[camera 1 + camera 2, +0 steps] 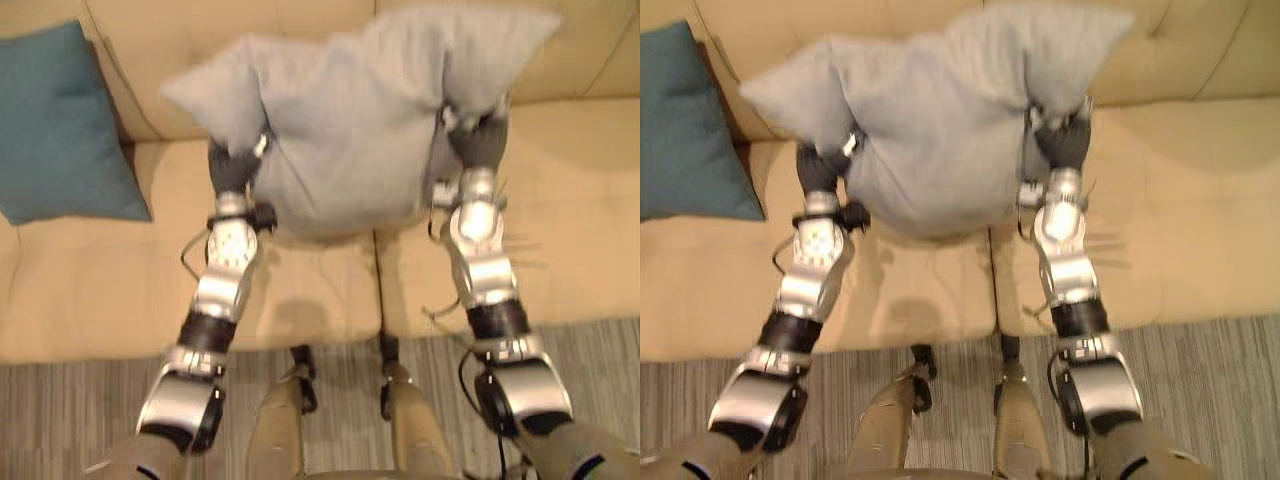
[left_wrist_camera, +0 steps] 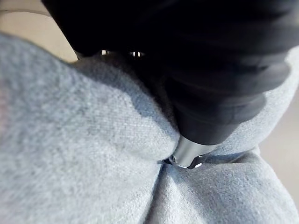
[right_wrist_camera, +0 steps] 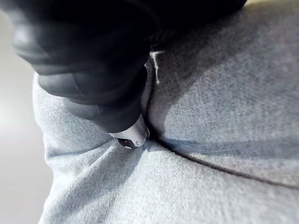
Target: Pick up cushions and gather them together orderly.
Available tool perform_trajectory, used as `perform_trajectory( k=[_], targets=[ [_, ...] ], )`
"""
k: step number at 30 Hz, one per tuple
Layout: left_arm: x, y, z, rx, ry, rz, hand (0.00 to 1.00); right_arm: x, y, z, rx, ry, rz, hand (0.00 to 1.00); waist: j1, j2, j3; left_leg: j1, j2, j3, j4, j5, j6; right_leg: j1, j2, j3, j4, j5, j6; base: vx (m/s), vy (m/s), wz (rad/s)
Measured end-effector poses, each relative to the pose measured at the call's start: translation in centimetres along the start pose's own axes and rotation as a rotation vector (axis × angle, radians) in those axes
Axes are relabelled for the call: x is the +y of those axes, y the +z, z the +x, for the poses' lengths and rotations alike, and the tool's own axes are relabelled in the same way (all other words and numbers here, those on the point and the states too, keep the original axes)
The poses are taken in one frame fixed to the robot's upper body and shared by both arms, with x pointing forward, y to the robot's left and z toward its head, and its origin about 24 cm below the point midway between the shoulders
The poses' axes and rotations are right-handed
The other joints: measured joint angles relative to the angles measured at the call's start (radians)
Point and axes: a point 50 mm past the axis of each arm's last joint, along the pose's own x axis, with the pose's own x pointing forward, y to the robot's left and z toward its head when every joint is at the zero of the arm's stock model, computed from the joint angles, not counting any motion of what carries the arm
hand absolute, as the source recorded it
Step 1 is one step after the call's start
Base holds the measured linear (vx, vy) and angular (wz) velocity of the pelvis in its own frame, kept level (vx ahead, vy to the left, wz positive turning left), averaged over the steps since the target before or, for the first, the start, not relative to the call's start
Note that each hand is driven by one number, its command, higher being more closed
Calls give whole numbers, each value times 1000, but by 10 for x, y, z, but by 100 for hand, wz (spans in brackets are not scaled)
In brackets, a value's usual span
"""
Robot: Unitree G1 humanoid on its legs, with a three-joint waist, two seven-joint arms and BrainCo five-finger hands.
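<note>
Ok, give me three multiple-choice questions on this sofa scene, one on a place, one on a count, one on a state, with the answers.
1. Where is the teal cushion?
A) on the floor
B) on the sofa, leaning against its back, at the robot's left
C) in a robot hand

2. How many cushions are in sight?
A) one
B) two
C) four

3. The grey cushion is:
A) lying flat on the seat
B) held up off the seat
C) tucked under the teal one

Answers:
1 B, it stands on the seat against the backrest.
2 B, one teal and one grey.
3 B, the left robot hand and the right robot hand grip its two sides above the seat.
</note>
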Motion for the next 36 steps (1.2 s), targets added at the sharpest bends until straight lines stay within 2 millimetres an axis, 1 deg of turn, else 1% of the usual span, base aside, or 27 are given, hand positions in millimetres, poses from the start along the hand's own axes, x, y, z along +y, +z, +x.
perform_trajectory(
  k=[1, 2, 3, 5, 6, 7, 10, 12, 14, 17, 21, 22, 23, 25, 27, 28, 29, 31, 32, 33, 34, 35, 36],
  targets=[
    [-2, 10, 12, -32, 19, 1, 100, 4, 10, 12, -30, -18, 11, 100, 1, 0, 23, -15, 1, -2, -2, 9, 0, -16, 2, 0, 1, 7, 0, -129, -33, 1],
    [-3, 20, 25, -58, 47, 2, 100, 7, 20, 24, -55, -38, 14, 100, 1, 1, 33, -41, 2, -3, -12, 25, 1, -47, 5, 1, 2, 16, 2, -124, -33, 0],
    [-3, 24, 30, -68, 58, 1, 100, 8, 23, 28, -63, -44, 16, 100, 2, 1, 34, -51, 1, -3, -20, 33, 1, -61, 5, 1, 2, 19, 1, -102, -33, 1],
    [-6, 38, 47, -92, 89, -1, 100, 10, 35, 42, -81, -84, 31, 100, 6, 1, 39, -90, -1, -5, -62, 72, 0, -119, 9, -2, 5, 31, -3, -84, -28, 4],
    [-7, 42, 51, -102, 91, 1, 100, 11, 37, 46, -85, -92, 33, 100, 7, 0, 49, -93, -2, -5, -71, 80, 1, -128, 10, -3, 7, 33, -3, -74, -23, 3],
    [-9, 49, 57, -120, 94, 4, 0, 12, 44, 52, -95, -106, 41, 0, 7, 1, 64, -103, -2, -6, -79, 88, 0, -142, 11, -3, 14, 33, -4, -71, -22, 2],
    [-11, 80, 77, -193, 124, -9, 0, 11, 69, 70, -155, -161, 68, 0, 7, 0, 81, -186, -4, -11, -104, 122, 1, -241, 13, -7, 26, 45, -3, -67, -25, 4],
    [-11, 94, 86, -214, 141, -28, 0, 7, 76, 81, -148, -207, 75, 0, 3, 1, 107, -223, -1, -16, -101, 128, 2, -277, 11, -15, 36, 47, -3, -45, -13, 6],
    [-14, 100, 87, -230, 135, -41, 0, 4, 77, 82, -151, -227, 83, 0, 3, 1, 107, -248, 1, -18, -99, 129, 2, -302, 14, -17, 41, 47, -3, -8, -1, 2],
    [-13, 107, 89, -246, 142, -64, 0, 1, 93, 83, -212, -230, 115, 0, 10, 2, 107, -255, 6, -13, -99, 128, 2, -328, 15, -9, 73, 45, -4, 17, 2, -5],
    [-14, 109, 89, -254, 137, -68, 0, -5, 104, 83, -253, -243, 138, 0, 11, 2, 107, -257, 6, -12, -99, 128, 1, -343, 11, -8, 103, 27, -10, 0, 0, 0],
    [-9, 112, 89, -262, 149, -84, 0, -9, 110, 83, -275, -252, 150, 0, 13, 2, 107, -262, 6, -10, -97, 128, 1, -352, 9, -8, 116, 20, -10, -19, 27, 5],
    [-3, 113, 91, -266, 159, -94, 0, -16, 109, 85, -276, -261, 152, 0, 13, 2, 107, -264, 10, -7, -92, 128, 1, -354, 8, -11, 124, 11, -8, -26, 19, 5],
    [4, 116, 92, -276, 166, -92, 0, -26, 109, 85, -279, -268, 160, 0, 16, 2, 107, -265, 14, -5, -88, 127, 0, -354, 8, -13, 129, 8, -7, -29, 6, 3],
    [26, 117, 93, -284, 200, -102, 0, -44, 108, 84, -281, -280, 193, 0, 20, 2, 107, -264, 19, -6, -81, 127, 0, -354, 9, -20, 142, 4, -11, -40, -2, 3],
    [39, 116, 93, -282, 224, -121, 0, -57, 107, 82, -282, -287, 203, 0, 22, 2, 107, -263, 22, -7, -77, 126, -1, -350, 11, -23, 142, 4, -12, -40, -7, 3],
    [46, 115, 92, -283, 236, -124, 0, -63, 106, 81, -284, -294, 197, 0, 23, 2, 107, -262, 23, -7, -73, 125, -2, -347, 12, -24, 142, 4, -12, -39, -10, 1],
    [70, 100, 81, -260, 274, -157, 0, -86, 92, 69, -262, -312, 210, 0, 32, 1, 107, -246, 32, -6, -58, 120, -8, -323, 16, -27, 142, 4, -12, -16, -8, 0],
    [76, 93, 76, -249, 280, -164, 0, -91, 86, 63, -249, -311, 213, 0, 34, 1, 107, -238, 35, -6, -55, 118, -9, -313, 18, -28, 142, 4, -12, -24, -37, -1],
    [85, 78, 64, -225, 279, -157, 0, -98, 73, 50, -221, -299, 205, 0, 36, 0, 106, -219, 41, -6, -46, 109, -11, -291, 23, -30, 141, 0, -15, -8, -51, 0],
    [95, 60, 46, -190, 273, -132, 0, -103, 58, 34, -188, -274, 173, 0, 38, -1, 106, -199, 45, -7, -35, 98, -13, -264, 25, -33, 141, -9, -18, -4, -59, -1],
    [100, 50, 36, -169, 271, -117, 0, -106, 50, 24, -169, -262, 154, 0, 40, -1, 106, -190, 49, -6, -24, 87, -13, -249, 26, -35, 141, -15, -19, 4, -57, -1],
    [106, 33, 19, -125, 259, -91, 0, -110, 38, 10, -133, -236, 122, 0, 41, -1, 105, -176, 53, -6, -9, 72, -18, -227, 27, -41, 141, -22, -20, 29, -80, 3]
  ],
)
